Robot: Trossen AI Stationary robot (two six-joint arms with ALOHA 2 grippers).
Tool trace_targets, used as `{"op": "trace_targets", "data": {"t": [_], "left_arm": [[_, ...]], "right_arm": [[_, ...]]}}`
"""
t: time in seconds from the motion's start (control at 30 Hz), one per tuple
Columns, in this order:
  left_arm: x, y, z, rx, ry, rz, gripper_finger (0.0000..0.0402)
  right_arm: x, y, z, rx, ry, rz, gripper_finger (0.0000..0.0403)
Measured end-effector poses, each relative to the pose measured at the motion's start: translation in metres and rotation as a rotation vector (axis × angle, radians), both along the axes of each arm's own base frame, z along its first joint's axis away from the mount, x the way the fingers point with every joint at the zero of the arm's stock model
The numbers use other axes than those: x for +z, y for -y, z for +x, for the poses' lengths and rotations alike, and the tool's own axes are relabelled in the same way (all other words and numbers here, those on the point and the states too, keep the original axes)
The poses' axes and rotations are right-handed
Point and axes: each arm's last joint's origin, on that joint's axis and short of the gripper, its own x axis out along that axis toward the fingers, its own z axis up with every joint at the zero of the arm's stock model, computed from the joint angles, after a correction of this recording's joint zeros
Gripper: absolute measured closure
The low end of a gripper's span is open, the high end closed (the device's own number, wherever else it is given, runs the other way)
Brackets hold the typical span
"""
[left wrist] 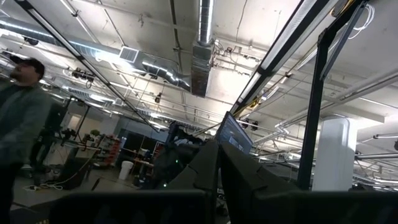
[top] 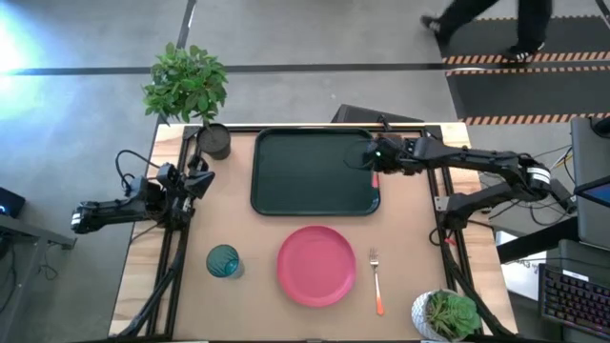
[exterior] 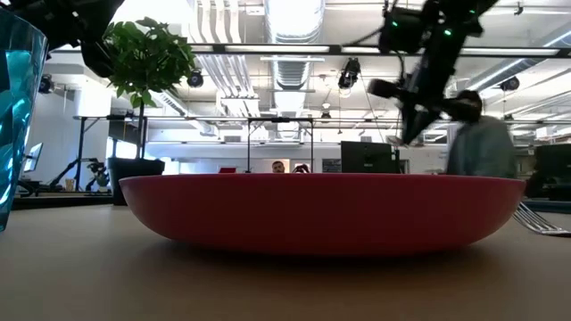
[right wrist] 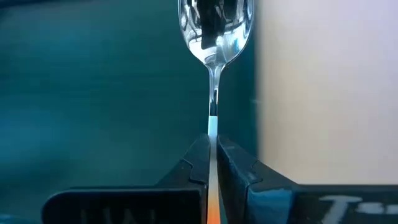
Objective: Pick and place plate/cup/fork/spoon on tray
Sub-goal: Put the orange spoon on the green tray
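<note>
Spoon (right wrist: pixel 214 37) pinched by its handle between the right gripper (right wrist: pixel 213 163) fingers, silver bowl pointing away from the wrist, hanging over the right edge of the tray (top: pixel 315 171) (dark tray under most of the bowl, bare counter (top: pixel 410 238) beside it); in the high view the right gripper (top: pixel 375 155) sits above the tray's right rim; tray itself carries nothing that shows; plate (top: pixel 316 265) on the counter just in front of the tray, apart from it; fork (top: pixel 376 280) lies right of the plate, tines toward the tray, orange handle toward the front edge; cup (top: pixel 223 260) stands left of the plate, well apart; left gripper (top: pixel 197 179) waits off the tray's left side, fingers pressed together on nothing, aimed up at the ceiling; potted plant (top: pixel 188 88) at the back left corner, another plant (top: pixel 448 314) front right.
</note>
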Motion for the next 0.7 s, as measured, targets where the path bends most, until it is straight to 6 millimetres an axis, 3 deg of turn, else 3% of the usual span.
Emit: {"op": "trace_targets", "data": {"t": [0.17, 0.37, 0.53, 0.7], "left_arm": [[0.000, 0.000, 0.000, 0.000, -0.002, 0.000, 0.0402], [0.000, 0.000, 0.000, -0.001, 0.001, -0.001, 0.0402], [0.000, 0.000, 0.000, -0.025, 0.003, -0.008, 0.0402], [0.000, 0.001, 0.000, -0.032, 0.003, -0.010, 0.0402]], "right_arm": [[0.005, 0.016, 0.037, 0.071, -0.036, -0.017, 0.0395], [-0.030, 0.028, 0.070, 0.135, -0.127, 0.099, 0.0395], [-0.067, 0.028, 0.070, 0.130, -0.219, 0.198, 0.0395], [-0.087, 0.024, 0.060, 0.086, -0.231, 0.237, 0.0395]]}}
